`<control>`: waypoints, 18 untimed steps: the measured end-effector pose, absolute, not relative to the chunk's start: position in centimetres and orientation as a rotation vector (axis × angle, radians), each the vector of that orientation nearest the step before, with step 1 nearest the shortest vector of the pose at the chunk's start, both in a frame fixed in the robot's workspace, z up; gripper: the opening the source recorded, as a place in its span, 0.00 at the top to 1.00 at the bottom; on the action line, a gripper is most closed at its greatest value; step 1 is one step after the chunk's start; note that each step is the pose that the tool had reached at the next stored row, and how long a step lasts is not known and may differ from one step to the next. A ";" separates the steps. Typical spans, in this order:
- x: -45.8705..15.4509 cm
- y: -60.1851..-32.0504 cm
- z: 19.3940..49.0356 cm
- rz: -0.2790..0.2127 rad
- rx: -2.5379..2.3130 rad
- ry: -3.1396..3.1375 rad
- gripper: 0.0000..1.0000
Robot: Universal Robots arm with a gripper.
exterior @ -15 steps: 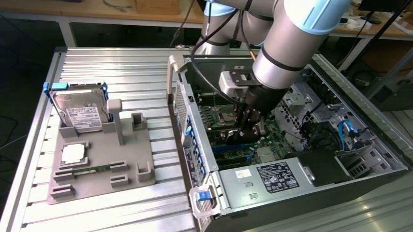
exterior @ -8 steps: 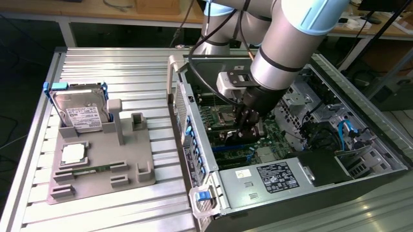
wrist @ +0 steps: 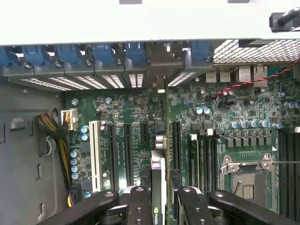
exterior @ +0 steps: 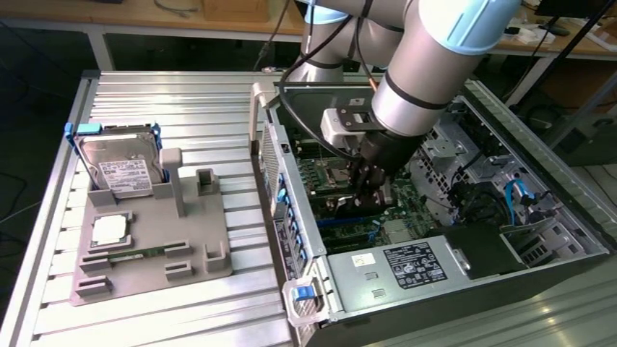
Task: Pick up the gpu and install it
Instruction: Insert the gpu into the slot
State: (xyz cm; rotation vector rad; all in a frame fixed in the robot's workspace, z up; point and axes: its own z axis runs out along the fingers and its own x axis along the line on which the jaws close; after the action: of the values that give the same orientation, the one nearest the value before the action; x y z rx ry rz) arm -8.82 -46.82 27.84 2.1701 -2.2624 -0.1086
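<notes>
Writing: the hard drive [exterior: 121, 170] has a white label, and the silver-grey power supply [exterior: 424, 264] carries a black label in white print. Neither can be read.
Markings on the card: there's a small green mark on the gpu [wrist: 159, 173] near the grip, illegible.
Tool: the tool [wrist: 164, 201] is clamped on the gpu, with 2 black fingers [wrist: 139, 206], 1 pressed on each face.
Gpu: a thin card seen edge-on, upright over the green motherboard [wrist: 187, 112], in line with the long black slots. Its far end reaches the silvery slotted rear panel [wrist: 117, 79] under the blue clips [wrist: 70, 51]. I cannot tell whether it is seated in a slot.
Board: 1 white slot [wrist: 95, 154] stands beside the black ones, with round capacitors scattered about and a square metal-framed CPU socket [wrist: 246, 178] off to one side.
Arm: the silver-and-pale-blue arm [exterior: 424, 65] angles steeply down, wrist deep inside the open computer case [exterior: 270, 130].
Tabletop: the ribbed aluminium tabletop [exterior: 164, 94] carries the case lying on its side.
Fixture: on the exterior view's left, a matte grey fixture [exterior: 193, 253] props the blue-framed hard drive upright. A narrow green memory stick [exterior: 130, 253] stands on edge in it.
</notes>
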 end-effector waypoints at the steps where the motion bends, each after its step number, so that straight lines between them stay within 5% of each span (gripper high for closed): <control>1: -8.8 -46.8 27.8 -0.114 2.168 -2.261 0.73; 18: -8.8 -46.8 27.3 -0.116 2.165 -2.260 0.73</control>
State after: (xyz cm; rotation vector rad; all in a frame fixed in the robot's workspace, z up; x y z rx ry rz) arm -8.82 -46.84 27.33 2.1654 -2.2603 -0.1158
